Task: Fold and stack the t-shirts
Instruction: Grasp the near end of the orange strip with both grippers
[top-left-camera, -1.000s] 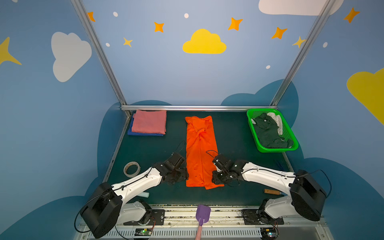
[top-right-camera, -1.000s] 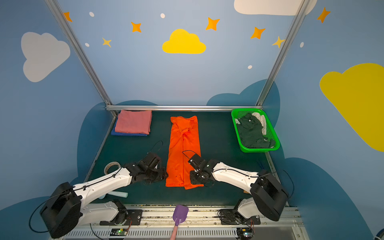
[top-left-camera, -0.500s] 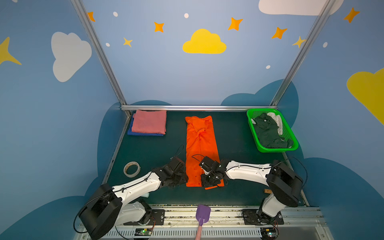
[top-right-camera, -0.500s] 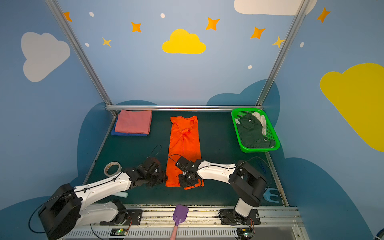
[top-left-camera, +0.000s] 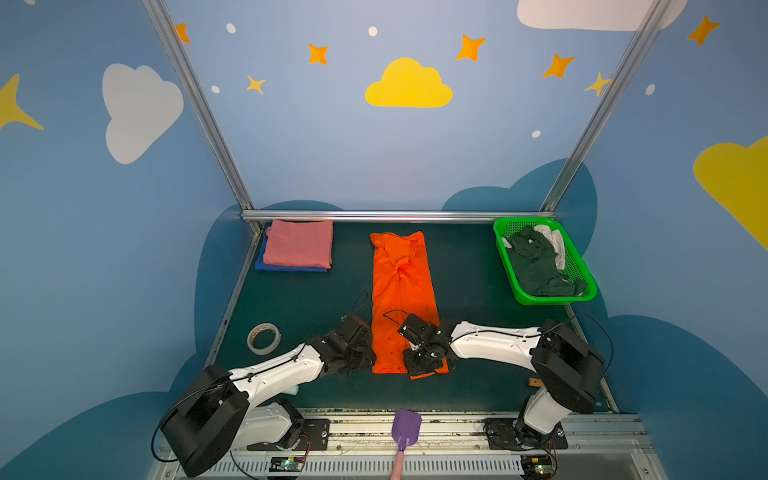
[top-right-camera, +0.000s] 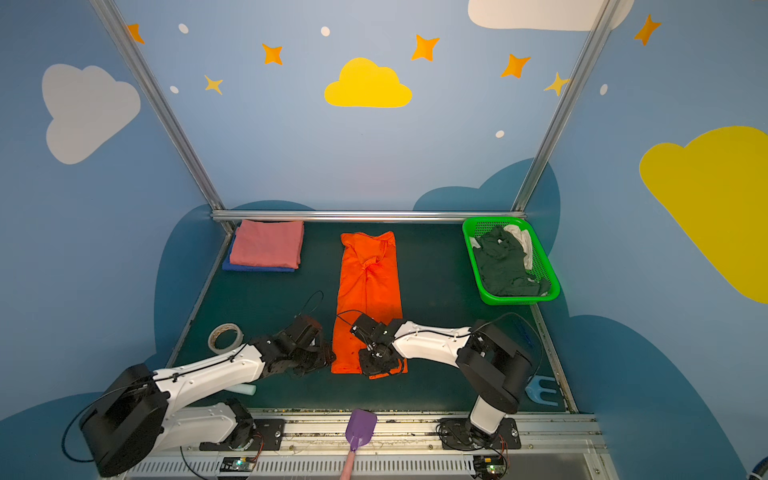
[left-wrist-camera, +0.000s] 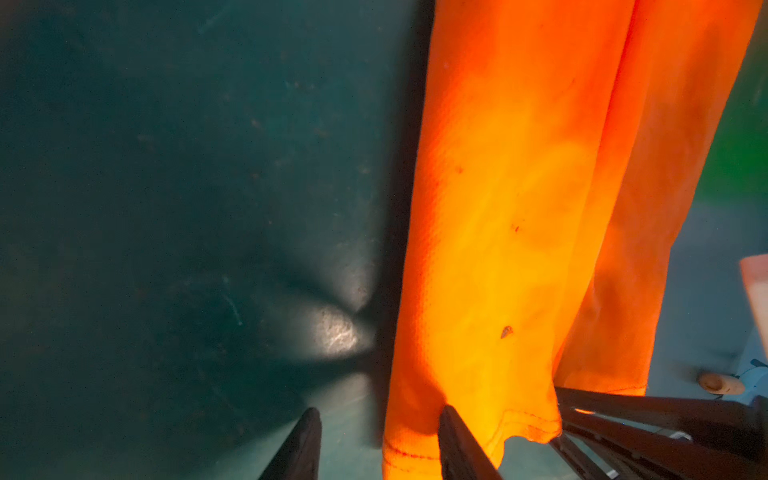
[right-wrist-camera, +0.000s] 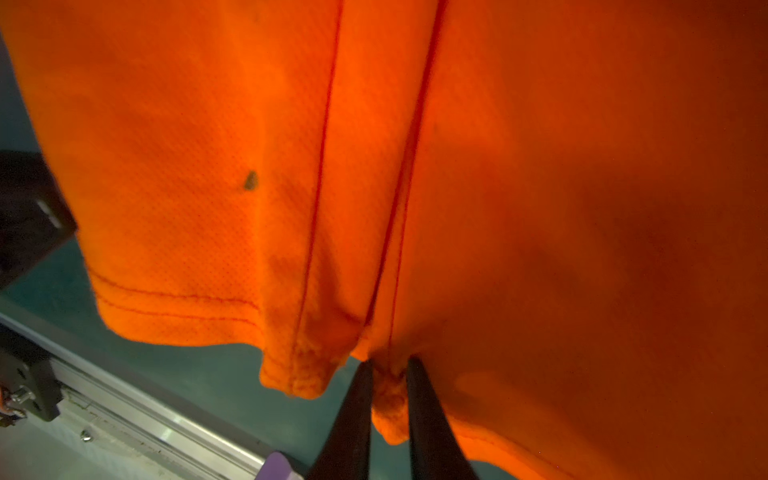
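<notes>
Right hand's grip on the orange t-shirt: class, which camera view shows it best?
Right wrist view: the right hand pinches the orange t-shirt hem. Both top views show only its back; left wrist view is unclear.

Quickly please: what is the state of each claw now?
Left claw: open, astride the hem edge of the orange t-shirt, not yet clamped.
Right claw: closed, pinching the same shirt's bunched hem.

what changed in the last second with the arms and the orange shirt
The right gripper slid in from the right edge of the orange t-shirt onto its near hem and closed, pinching hem cloth. The left gripper hardly shifted at the hem's left corner but narrowed; its jaws straddle that edge, still apart. The shirt, the pink t-shirt on the blue t-shirt and the green basket stayed put.
</notes>
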